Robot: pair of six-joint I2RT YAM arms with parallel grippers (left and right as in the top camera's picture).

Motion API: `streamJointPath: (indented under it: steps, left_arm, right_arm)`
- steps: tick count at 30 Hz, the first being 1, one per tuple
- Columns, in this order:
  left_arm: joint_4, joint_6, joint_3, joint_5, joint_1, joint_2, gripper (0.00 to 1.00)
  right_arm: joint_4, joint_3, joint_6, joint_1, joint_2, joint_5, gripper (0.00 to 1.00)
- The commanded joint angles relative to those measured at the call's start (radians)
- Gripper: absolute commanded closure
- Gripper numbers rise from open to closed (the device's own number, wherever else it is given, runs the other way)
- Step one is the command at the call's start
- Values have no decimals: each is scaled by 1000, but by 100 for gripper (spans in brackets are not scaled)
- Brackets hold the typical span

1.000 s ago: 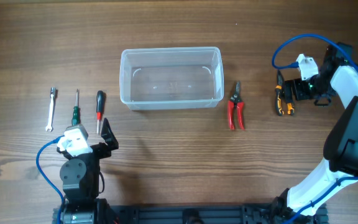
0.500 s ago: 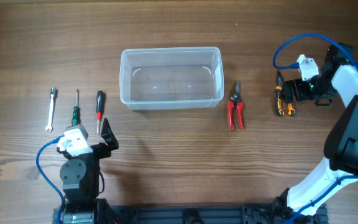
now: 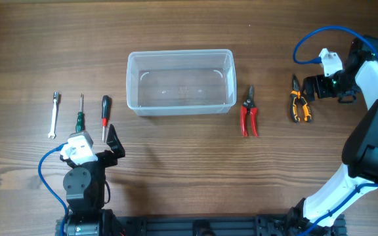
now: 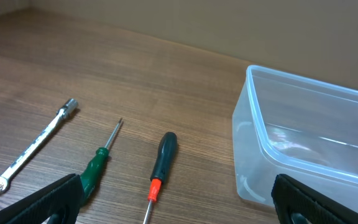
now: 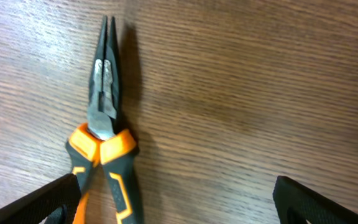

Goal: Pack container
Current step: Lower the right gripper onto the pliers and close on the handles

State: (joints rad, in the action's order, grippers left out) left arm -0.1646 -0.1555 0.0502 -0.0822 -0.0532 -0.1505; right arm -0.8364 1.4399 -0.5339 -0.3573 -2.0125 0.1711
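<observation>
We see the container (image 3: 180, 82) standing upright near the middle of the worktop (image 3: 176, 26), clear-walled and with nothing in it. To its left three tools lie side by side, apart from each other and roughly parallel: a small wrench (image 3: 53, 115) outermost, then a green-handled screwdriver (image 3: 80, 115), then a screwdriver with a black and red handle (image 3: 105, 113) nearest the tub. Our left pincer (image 4: 176, 199) is raised at the near edge of the worktop, just short of these screwdrivers. Its two fingers are spread fully apart at the bottom corners of the wrist view, and it has hold of nothing. Just right of the container lie red-handled cutters (image 3: 249, 113), tips pointing away from us. Further right lie orange-and-black long-nose pliers (image 3: 298, 103), jaws closed and also pointing away. Our right pincer (image 5: 176, 193) hovers just right of those pliers with its fingers as wide as the left ones. They lie by its left finger rather than centred in the gap, and it grips nothing.
</observation>
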Motion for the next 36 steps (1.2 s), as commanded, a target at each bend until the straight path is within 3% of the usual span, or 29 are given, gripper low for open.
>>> streamJointPath:
  steps: [1, 36]
  left_arm:
    - [-1, -8, -1, -9, 4, 5, 0]
    - [-1, -8, -1, -9, 4, 5, 0]
  right_arm:
    - [-10, 18, -45, -8, -16, -64, 0]
    - [-23, -58, -66, -13, -17, 3, 0]
